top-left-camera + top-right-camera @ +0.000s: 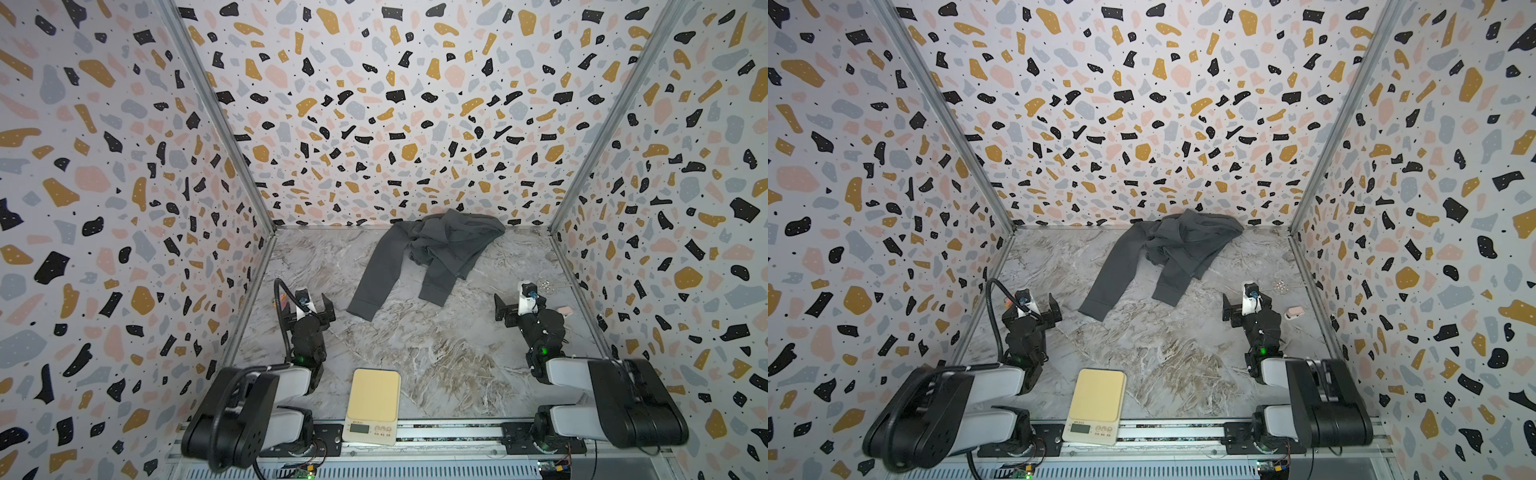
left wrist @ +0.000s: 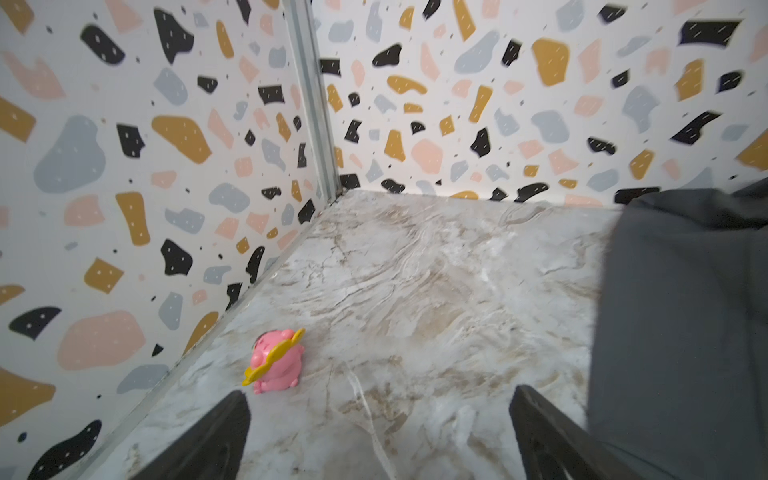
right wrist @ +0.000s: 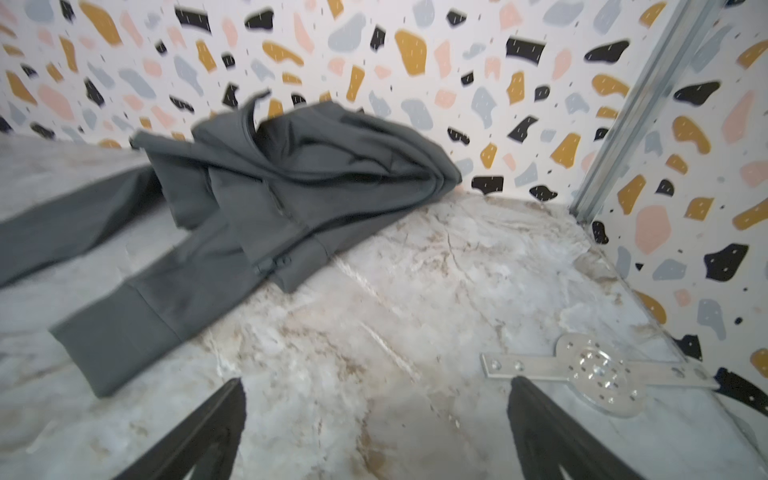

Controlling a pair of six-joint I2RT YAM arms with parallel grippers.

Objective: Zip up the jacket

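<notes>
Dark grey jacket (image 1: 449, 245) lies crumpled at the back of the marble counter (image 1: 415, 353), touching the rear wall (image 1: 395, 124), its sleeves (image 1: 374, 278) trailing forward. The left pincer (image 1: 326, 307) and right pincer (image 1: 503, 308) both stand wide and empty, apart from it.

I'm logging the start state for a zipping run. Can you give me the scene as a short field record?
jacket: crumpled at the back of the table, two sleeves trailing forward, nothing gripping it
zip: cannot tell how far it is closed
left claw: open, empty, clear of the jacket
right claw: open, empty, clear of the jacket
other items: scale at the front edge; pink toy near the left claw; metal plate near the right claw
task state: not begun
</notes>
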